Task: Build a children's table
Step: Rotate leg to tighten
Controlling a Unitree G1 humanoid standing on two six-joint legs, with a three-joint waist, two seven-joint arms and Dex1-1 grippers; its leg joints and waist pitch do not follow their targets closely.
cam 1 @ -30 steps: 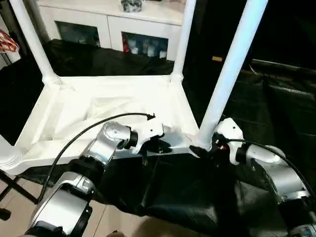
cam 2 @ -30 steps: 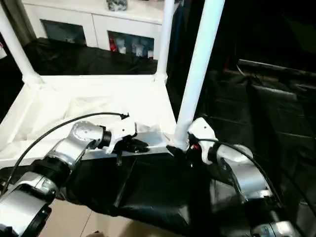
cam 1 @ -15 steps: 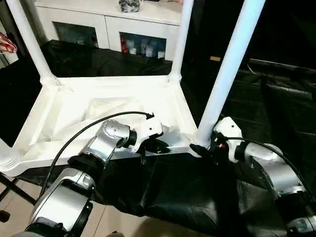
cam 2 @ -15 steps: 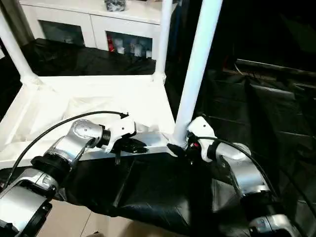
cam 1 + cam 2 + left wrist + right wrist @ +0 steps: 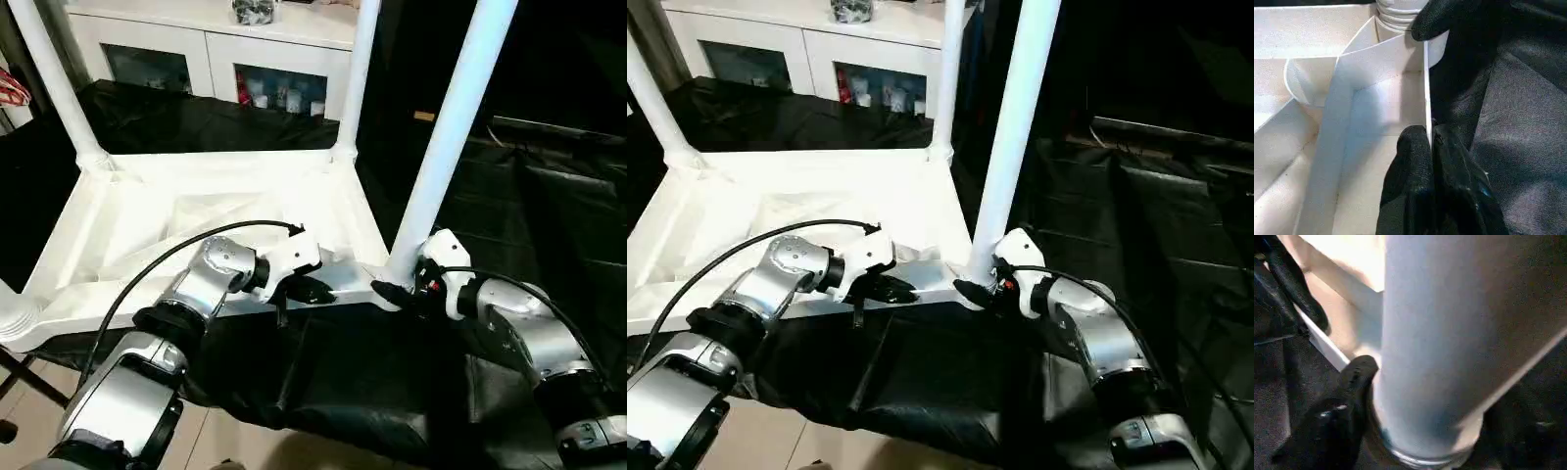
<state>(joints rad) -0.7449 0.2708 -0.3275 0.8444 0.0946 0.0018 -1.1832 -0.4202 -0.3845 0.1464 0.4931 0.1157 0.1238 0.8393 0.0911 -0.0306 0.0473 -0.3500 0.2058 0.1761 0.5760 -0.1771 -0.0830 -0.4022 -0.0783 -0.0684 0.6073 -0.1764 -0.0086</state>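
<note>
Black sheeting (image 5: 372,392) is covering the work surface, with a white glass-door cabinet (image 5: 225,69) standing behind it. On the sheeting the white children's table (image 5: 196,215) is lying upside down, ribbed underside up, legs rising from the corner sockets. The left gripper (image 5: 309,291) is pinching the near rim wall of the tabletop, black fingers (image 5: 1420,166) pressed together on the thin edge. The right gripper (image 5: 397,292) is sitting at the base of the near right leg (image 5: 446,137), where it enters its socket; one finger (image 5: 1352,382) is lying against the leg's side, the other is hidden behind the leg, so a clamp cannot be confirmed.
</note>
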